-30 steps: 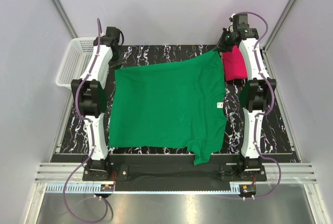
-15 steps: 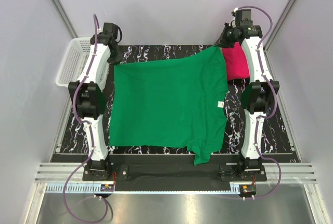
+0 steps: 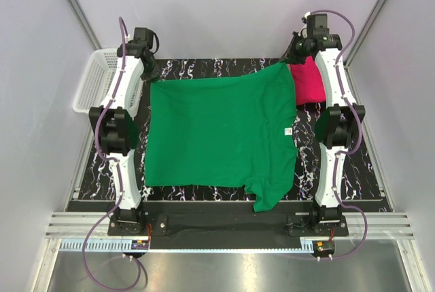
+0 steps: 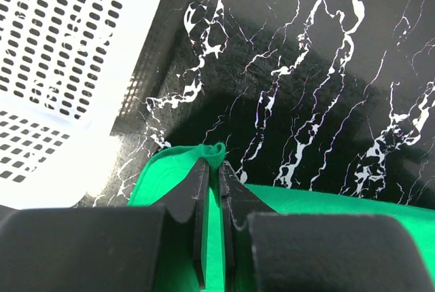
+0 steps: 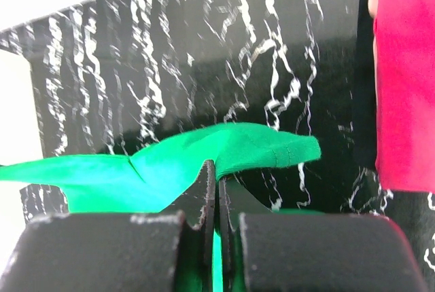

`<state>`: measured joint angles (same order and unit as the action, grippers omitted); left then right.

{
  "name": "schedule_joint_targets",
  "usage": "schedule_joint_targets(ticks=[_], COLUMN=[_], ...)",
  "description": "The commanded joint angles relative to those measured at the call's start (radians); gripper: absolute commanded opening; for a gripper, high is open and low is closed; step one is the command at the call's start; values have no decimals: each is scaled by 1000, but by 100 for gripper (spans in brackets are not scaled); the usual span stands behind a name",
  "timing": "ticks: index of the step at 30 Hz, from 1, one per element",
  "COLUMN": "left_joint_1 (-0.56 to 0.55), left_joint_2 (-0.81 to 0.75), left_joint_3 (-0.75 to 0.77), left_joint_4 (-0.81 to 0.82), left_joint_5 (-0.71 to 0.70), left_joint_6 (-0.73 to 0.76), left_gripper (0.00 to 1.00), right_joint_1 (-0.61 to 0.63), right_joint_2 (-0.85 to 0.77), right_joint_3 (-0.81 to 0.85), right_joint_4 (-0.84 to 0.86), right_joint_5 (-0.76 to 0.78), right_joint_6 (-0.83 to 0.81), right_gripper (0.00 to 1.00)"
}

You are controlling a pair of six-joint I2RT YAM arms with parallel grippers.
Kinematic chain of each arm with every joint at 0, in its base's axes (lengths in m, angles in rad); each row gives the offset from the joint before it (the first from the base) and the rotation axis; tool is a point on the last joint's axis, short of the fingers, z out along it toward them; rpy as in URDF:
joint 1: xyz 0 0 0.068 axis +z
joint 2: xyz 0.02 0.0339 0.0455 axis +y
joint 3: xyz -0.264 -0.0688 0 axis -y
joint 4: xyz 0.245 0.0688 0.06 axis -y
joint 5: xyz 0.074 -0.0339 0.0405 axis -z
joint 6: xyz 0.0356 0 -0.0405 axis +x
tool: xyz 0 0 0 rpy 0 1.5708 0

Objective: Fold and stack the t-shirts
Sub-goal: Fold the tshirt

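Slid back, green t-shirt (image 3: 221,136) lies near basket (image 3: 92,81).

Farther back now: left tool (image 4: 212,168), right tool (image 5: 216,168); green t-shirt (image 3: 221,132) dragged along, near hem shifted rearward

White mesh basket (image 3: 88,85) at far left, black white-veined tabletop (image 3: 366,166)

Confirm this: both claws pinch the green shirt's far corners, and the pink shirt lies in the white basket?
No: left gripper and right gripper pinch far corners of the green t-shirt, but the pink t-shirt lies on the table by the right arm, outside the white mesh basket; see the top view.
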<state>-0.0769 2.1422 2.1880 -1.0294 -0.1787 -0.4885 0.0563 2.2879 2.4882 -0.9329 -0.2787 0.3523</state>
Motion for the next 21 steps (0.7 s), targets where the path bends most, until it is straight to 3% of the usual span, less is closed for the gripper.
schedule_joint_targets(ticks=[1,11,21], left_joint_1=[-9,-17,-18], left_joint_2=[-47,-163,-208], left_joint_3=[-17,-198,-220], left_joint_4=[19,5,-27], left_joint_5=[22,16,-24], left_joint_6=[-22,-9,28], left_gripper=[0,0,0], right_joint_1=[4,22,46], right_joint_2=[-83,-200,-323], right_joint_3=[-57,-232,-379], right_joint_4=[19,16,26], right_joint_5=[3,18,15], right_joint_6=[-4,-3,5], right_gripper=[0,0,0])
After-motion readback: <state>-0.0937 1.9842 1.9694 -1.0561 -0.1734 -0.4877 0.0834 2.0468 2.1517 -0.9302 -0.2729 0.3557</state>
